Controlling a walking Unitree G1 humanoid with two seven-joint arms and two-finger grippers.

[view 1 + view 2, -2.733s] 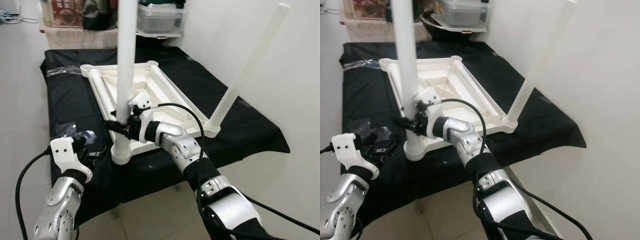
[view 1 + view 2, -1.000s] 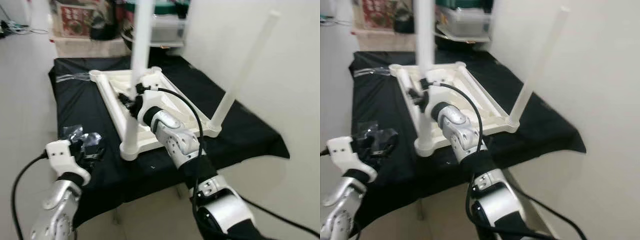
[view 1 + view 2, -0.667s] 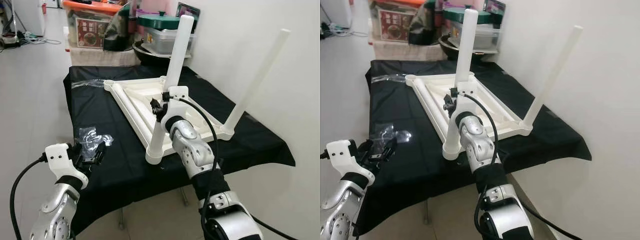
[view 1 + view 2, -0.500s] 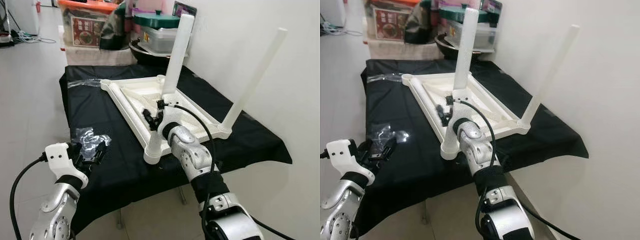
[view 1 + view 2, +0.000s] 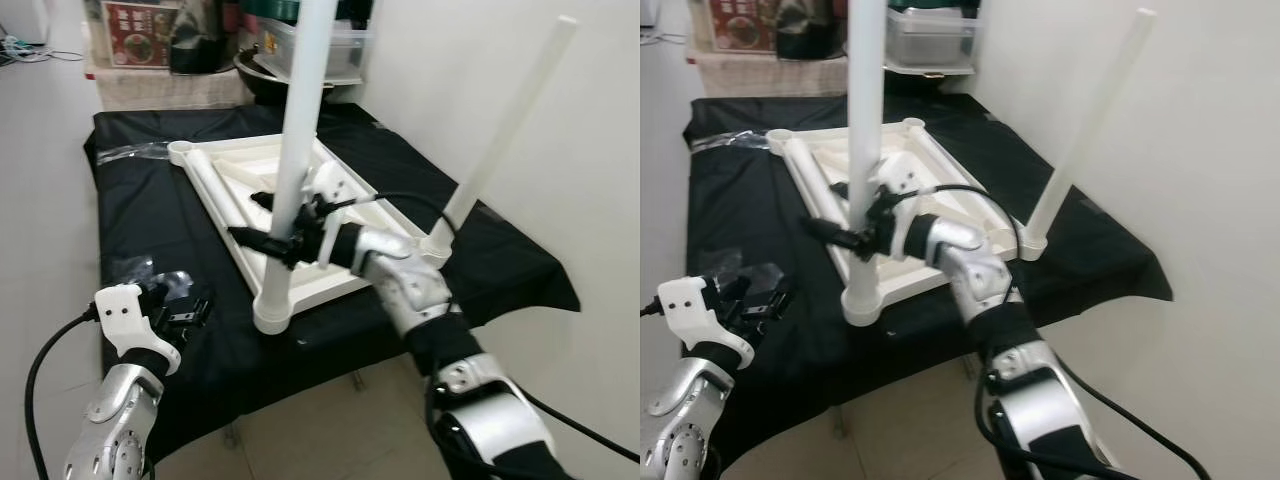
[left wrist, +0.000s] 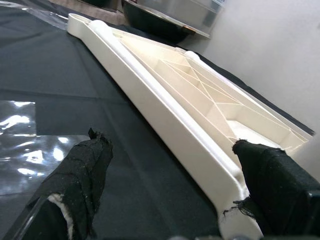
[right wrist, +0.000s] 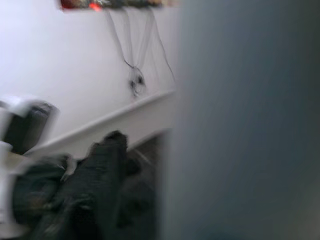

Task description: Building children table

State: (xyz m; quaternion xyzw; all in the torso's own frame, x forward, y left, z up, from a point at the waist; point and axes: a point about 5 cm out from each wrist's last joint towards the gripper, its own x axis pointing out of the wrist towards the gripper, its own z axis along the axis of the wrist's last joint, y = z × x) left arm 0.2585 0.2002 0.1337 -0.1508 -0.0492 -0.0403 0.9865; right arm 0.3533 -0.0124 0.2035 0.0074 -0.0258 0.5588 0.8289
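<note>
Your white children's table top (image 5: 300, 195) lies upside down on the black cloth (image 5: 150, 215) that covers the work table, ribbed underside facing up. Two white legs stand in its corner sockets. The near leg (image 5: 296, 150) rises from the socket (image 5: 272, 315) at the corner closest to you and leans slightly. The far leg (image 5: 505, 130) stands in the corner by the white wall (image 5: 470, 60) and tilts towards that wall.

Your right gripper (image 5: 268, 240) reaches across the frame from the right and sits at the near leg, low on its shaft. Its black fingers (image 5: 245, 236) lie on either side of the leg and appear closed around it. In the right wrist view the leg (image 7: 240, 120) is a blurred pale column pressed close to the camera, with one dark finger (image 7: 100, 185) beside it.

Your left gripper (image 5: 190, 310) hovers over the cloth near the table's front-left edge, beside crumpled clear plastic (image 5: 135, 268), and grasps nothing. In the left wrist view its two padded fingers (image 6: 80, 180) stand well apart, with the long rail of the table top (image 6: 165, 107) running between them in the background.

Storage bins and a dark bowl (image 5: 265, 65) sit behind the table, against the wall.
</note>
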